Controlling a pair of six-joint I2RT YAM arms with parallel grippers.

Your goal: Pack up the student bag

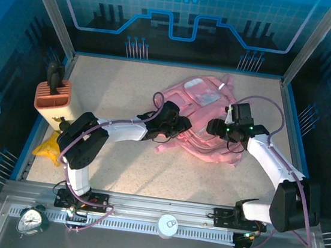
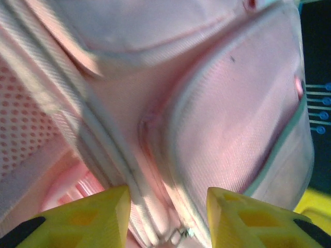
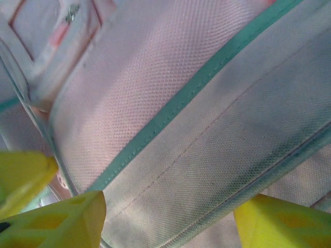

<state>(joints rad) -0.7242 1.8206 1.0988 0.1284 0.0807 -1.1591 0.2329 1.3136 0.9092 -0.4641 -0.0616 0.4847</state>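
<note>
Clock [image 1: 33, 219]: near rail, far left. Orange box [image 1: 54, 95]: tabletop [image 1: 117, 172], left edge. Left gripper [image 2: 168, 194]: jaws parted over a fabric seam. Bag [image 1: 201, 104]: lying mid-tabletop, between both grippers. Right gripper [image 3: 168, 204]: jaws wide apart at bag's right side.

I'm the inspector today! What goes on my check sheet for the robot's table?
Surface: speckled beige table.
Job's things: pink bag lying mid-table, between the two arms.
Clutter: orange box at the left edge with a dark thing standing in it; yellow thing nearby; clock and white disc on the near rail.
Grippers: left gripper open, bag fold between its jaws; right gripper open, close over the bag.
Cables: pale cables loop along both arms.
Surroundings: blue walls, metal frame.
</note>
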